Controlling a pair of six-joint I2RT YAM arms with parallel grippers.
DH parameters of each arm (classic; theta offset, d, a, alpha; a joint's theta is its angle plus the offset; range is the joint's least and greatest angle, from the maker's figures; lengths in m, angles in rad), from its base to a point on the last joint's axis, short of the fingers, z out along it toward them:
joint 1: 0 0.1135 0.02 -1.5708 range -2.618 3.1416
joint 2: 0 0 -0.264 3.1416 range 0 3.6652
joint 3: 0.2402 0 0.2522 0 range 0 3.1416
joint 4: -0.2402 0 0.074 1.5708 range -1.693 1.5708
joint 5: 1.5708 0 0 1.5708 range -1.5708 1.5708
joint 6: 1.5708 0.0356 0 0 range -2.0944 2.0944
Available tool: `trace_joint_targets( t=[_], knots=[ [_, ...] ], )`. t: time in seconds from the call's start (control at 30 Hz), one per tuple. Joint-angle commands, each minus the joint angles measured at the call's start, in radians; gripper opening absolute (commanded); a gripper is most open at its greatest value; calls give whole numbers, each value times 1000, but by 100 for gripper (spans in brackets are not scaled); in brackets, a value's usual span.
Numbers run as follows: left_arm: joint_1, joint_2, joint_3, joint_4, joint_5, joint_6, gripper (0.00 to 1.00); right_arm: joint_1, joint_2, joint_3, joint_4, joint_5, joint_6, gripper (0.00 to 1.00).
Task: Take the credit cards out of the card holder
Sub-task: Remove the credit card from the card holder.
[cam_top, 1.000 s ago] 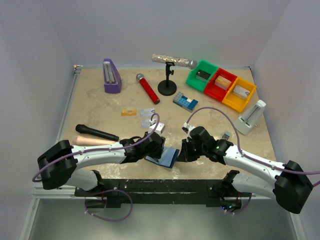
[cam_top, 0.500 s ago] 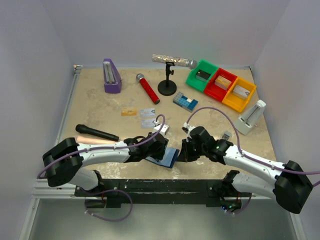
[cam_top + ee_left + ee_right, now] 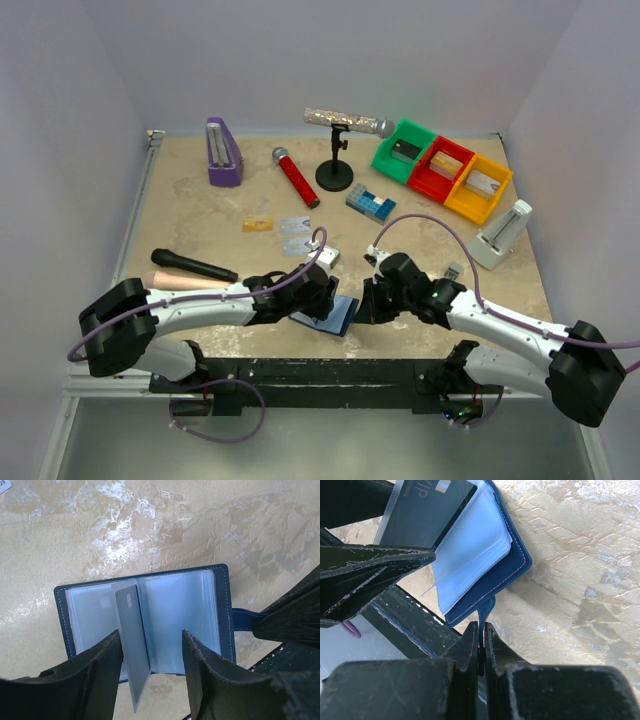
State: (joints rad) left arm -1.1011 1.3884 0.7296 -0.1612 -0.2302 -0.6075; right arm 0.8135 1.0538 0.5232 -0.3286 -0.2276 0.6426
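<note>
**Card holder** [image 3: 338, 314] [image 3: 176, 615] [image 3: 496, 575]: dark-blue bifold. It lay open at the near edge of the worktop [image 3: 200, 215], between the two grippers, with its pale inner pockets facing up and fanned.

**Closure tab** [image 3: 244, 620] [image 3: 486, 611]: a dark-blue strip that projected from the holder's right-hand edge.

**Right gripper** [image 3: 368, 300] [image 3: 481, 628]: jaws were closed on the closure tab, pinning that side of the holder.

**Grey card** [image 3: 133, 640] [image 3: 422, 511]: marked "VIP". It stood tilted and partly out of the left-hand pockets.

**Left gripper** [image 3: 318, 292] [image 3: 151, 642]: it hung over the open holder with its jaws parted, one finger on either side of the grey card. The card was not clamped. Whether the left finger touched its edge could not be told.

**Gold card** [image 3: 258, 224]: lay flat on the worktop beyond the holder.

**Silver card** [image 3: 294, 224]: lay flat just beside the gold card.

**Second silver card** [image 3: 293, 245]: lay flat, nearer the holder.

**Other stock on the worktop:**
- A black microphone [image 3: 195, 265] lay to the left.
- A red microphone [image 3: 295, 177] lay farther back.
- A blue-and-white block [image 3: 370, 203] sat right of centre.
- Green, red and yellow bins [image 3: 442, 170] stood in a row at the far right.
</note>
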Motion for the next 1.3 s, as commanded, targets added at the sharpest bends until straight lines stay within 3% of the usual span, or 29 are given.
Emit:
trace_joint_targets(
  t=[0.0, 0.23, 0.57, 0.63, 0.83, 0.9, 1.07, 1.27],
  knots=[
    [-5, -25, 40, 35, 20, 17, 54, 6, 3, 0, 25, 4, -8, 0],
    [-2, -19, 36, -11, -40, 2, 53, 6, 0, 3, 13, 16, -8, 0],
    [23, -58, -101, -3, -113, -77, 44, 4, -54, 23, -130, 142, 22, 0],
    [24, -68, -117, -1, -120, -84, 44, 3, -52, 35, -151, 155, 22, 5],
    [26, -98, -140, -11, -139, -104, 48, 1, -58, 83, -242, 215, 28, 43],
    [29, -135, -154, -15, -146, -109, 49, 1, -81, 113, -299, 246, 25, 49],
    [38, -239, -186, 0, -147, -107, 49, 3, -175, 182, -363, 287, -24, 51],
    [56, -284, -248, 141, -78, -112, 45, 3, -181, 133, -80, 36, 3, 43]
  ],
)
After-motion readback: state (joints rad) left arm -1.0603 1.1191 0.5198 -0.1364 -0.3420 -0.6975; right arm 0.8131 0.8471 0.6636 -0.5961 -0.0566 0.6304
